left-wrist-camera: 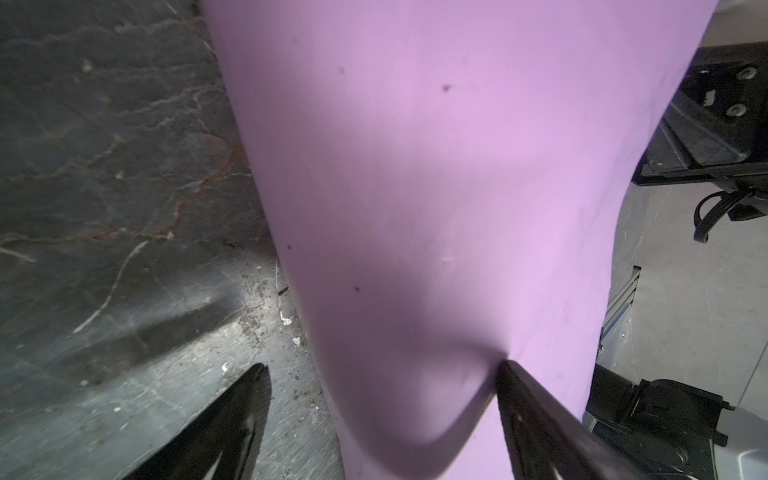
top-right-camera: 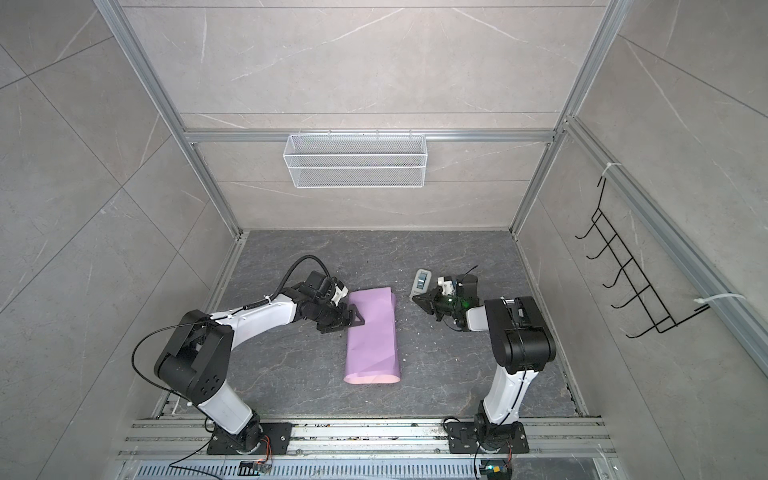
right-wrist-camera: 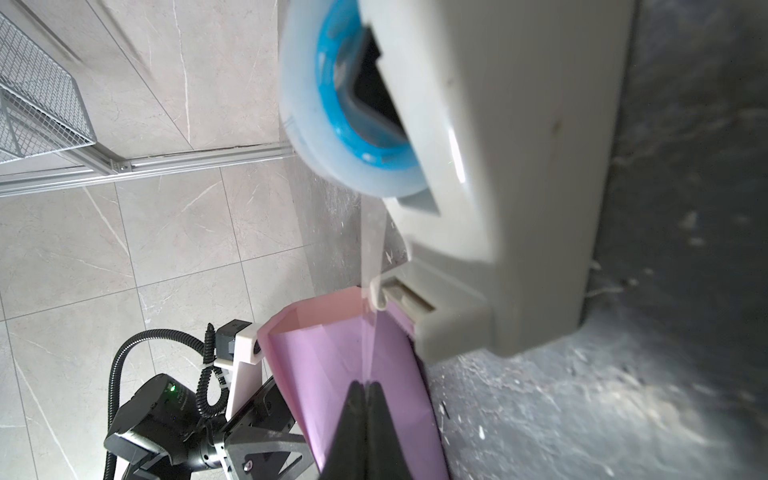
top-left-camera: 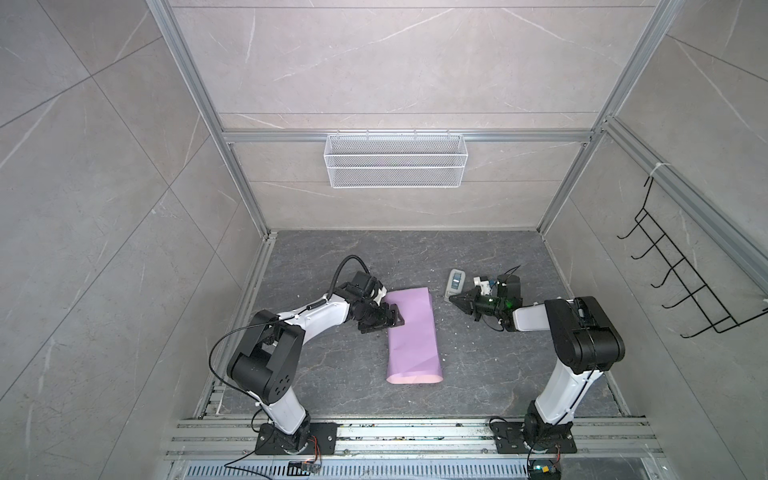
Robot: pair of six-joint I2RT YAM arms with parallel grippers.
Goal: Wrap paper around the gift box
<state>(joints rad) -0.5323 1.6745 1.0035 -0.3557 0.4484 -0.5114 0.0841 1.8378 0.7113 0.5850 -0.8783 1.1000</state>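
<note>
We find the paper (top-left-camera: 411,332) folded lilac side out into a flat sleeve at mid-table, running near to far, with pink lining showing at its open ends. The gift box is not visible; we judge it lies inside.

The left gripper (top-left-camera: 397,316) stands wide open at the sleeve's left edge, toward the far end. One finger (left-wrist-camera: 523,395) presses a dimple into the top layer; the other is over bare table (top-left-camera: 332,257).

The right gripper (top-left-camera: 453,299) is closed, pinching a clear tape strip (right-wrist-camera: 368,332) drawn from the tape dispenser (top-left-camera: 456,283). It sits right of the sleeve and apart from it.

Step in hand, by our judgement: taping the wrap shut. We recommend a firm left press so the fold cannot spring. Draw the strip taut, tear it cleanly at the cutter, and lay it flat without wrinkles.
</note>
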